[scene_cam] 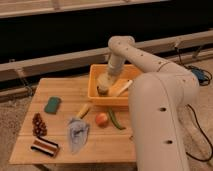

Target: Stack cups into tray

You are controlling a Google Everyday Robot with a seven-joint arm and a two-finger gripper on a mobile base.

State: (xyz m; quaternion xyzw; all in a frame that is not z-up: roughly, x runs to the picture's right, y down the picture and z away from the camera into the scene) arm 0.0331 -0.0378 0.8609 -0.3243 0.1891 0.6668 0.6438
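Observation:
The yellow-orange tray (95, 95) stands at the back of the wooden table. My arm reaches down toward it from the upper right, and my gripper (104, 84) is above its left part. A pale cream cup (104, 80) sits right at the gripper, with a dark cup (101, 91) directly under it. I cannot tell whether the pale cup rests in the dark one. A white spoon-like utensil (121, 88) leans in the tray to the right of them.
On the table (62, 90) in front of the tray lie an orange fruit (102, 119), a green pod (115, 120), a yellow item (83, 110), a grey-blue bag (77, 133), a green sponge (52, 104), a dark cluster (38, 124) and a striped packet (44, 146). My body (160, 125) fills the right.

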